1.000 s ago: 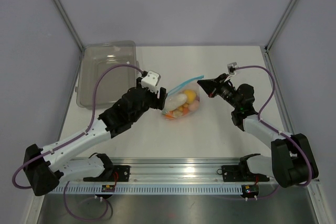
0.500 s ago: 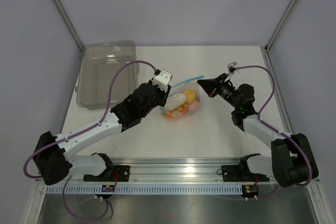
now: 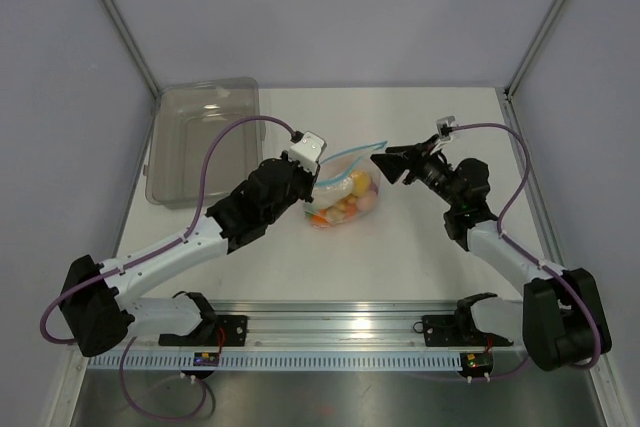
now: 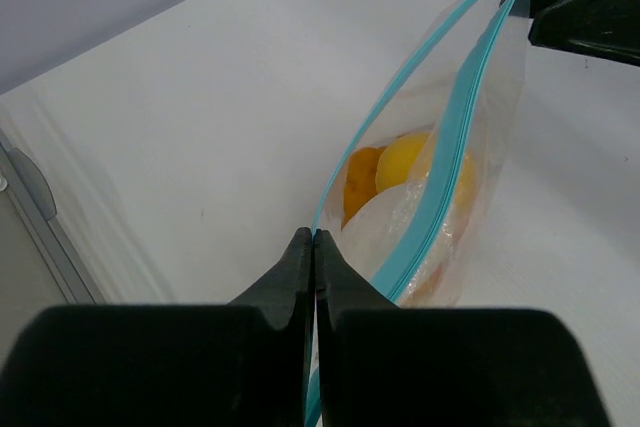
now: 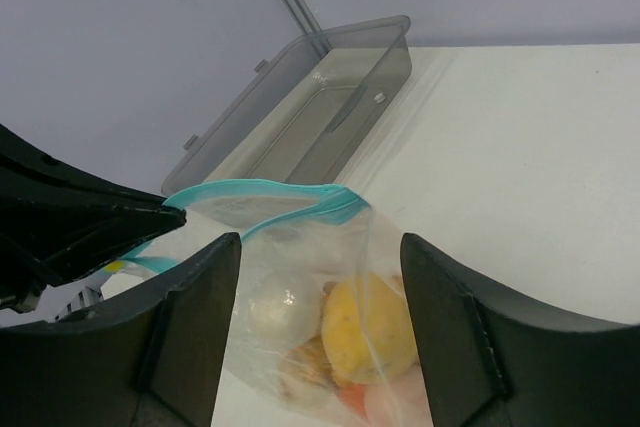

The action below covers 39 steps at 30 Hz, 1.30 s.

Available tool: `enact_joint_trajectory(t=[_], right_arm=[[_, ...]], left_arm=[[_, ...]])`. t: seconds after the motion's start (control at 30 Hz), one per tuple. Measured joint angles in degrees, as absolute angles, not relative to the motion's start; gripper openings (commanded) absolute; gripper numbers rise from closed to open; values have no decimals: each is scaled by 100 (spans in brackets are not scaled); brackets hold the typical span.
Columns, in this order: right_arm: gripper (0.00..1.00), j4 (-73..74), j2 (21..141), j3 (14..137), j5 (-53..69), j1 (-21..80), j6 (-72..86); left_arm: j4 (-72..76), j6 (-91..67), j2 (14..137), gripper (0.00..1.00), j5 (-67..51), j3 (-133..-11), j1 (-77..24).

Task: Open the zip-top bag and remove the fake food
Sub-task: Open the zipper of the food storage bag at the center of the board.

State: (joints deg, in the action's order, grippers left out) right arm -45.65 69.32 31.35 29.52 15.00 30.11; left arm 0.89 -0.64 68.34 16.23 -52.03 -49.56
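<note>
zip-top bag (image 3: pixel 348 187) sits mid-table, centre of the top view, between the 2 grippers. Clear crinkly plastic, light blue zip strip (image 4: pixel 455 137) along the top edge, mouth parted so the 2 strip halves bow apart. fake food (image 3: pixel 348 203) is inside it: yellow and orange pieces, a whitish round one, something pinkish low down; the rest is too blurred through the plastic to tell. left gripper (image 4: pixel 313 239) has its jaws pressed together, clamped on 1 strip half at the bag's left side. right gripper (image 5: pixel 320 242) has its jaws wide apart at the bag's right end, with the open mouth framed between the 2 fingers in its wrist view; can't tell if either finger touches the plastic. Smoky-grey tray (image 3: pixel 205 132) is upper left of the top view, well apart from the bag, on the white table (image 3: pixel 420 247).
</note>
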Motion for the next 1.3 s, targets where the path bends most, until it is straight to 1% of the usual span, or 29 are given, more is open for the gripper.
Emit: enact_joint_trajectory(t=[0.2, 0.3, 0.37, 0.47, 0.53, 0.6, 0.83, 0.93, 1.07, 1.1, 1.17, 1.2, 1.27, 1.3], right_arm=[[76, -3951, 5942, 3144, 2755, 1686, 2536], [74, -3514, 5476, 3236, 2445, 2080, 1968], [74, -3194, 5376, 3430, 2255, 2482, 1498], [74, -2672, 5553, 3920, 2005, 3000, 760], [74, -2421, 5758, 4206, 1909, 3144, 357], [74, -2193, 5988, 4447, 1833, 3232, -30], [73, -1437, 6713, 4967, 1352, 3649, -1079], [69, -1205, 6971, 5033, 1267, 3848, -1446], [55, -913, 7218, 5122, 1094, 4088, -1767], [46, -843, 7255, 5151, 1055, 4119, -1817], [36, -738, 7277, 5203, 996, 4132, -1861], [28, -707, 7277, 5229, 987, 4132, -1861], [20, -687, 7277, 5277, 969, 4132, -1831], [15, -683, 7275, 5299, 967, 4132, -1809]], left_arm=[[117, -64, 6834, 0, 1612, -5192, -4956], [139, -54, 6831, 0, 1549, -5192, -4954], [148, -19, 6827, 0, 1483, -5190, -4954], [154, 21, 6781, 0, 1431, -5168, -4954], [156, 43, 6718, 0, 1378, -5129, -4954], [167, 73, 6654, 3, 1321, -5096, -4954], [169, 259, 6370, 3, 972, -5009, -4954], [176, 311, 6335, 3, 893, -5009, -4954], [165, 329, 6335, 3, 875, -5009, -4954], [163, 333, 6335, 3, 878, -5009, -4954], [165, 340, 6335, 3, 882, -5009, -4952], [165, 340, 6335, 7, 895, -5009, -4952], [165, 336, 6335, 14, 934, -5009, -4952], [165, 329, 6335, 28, 956, -5009, -4952]])
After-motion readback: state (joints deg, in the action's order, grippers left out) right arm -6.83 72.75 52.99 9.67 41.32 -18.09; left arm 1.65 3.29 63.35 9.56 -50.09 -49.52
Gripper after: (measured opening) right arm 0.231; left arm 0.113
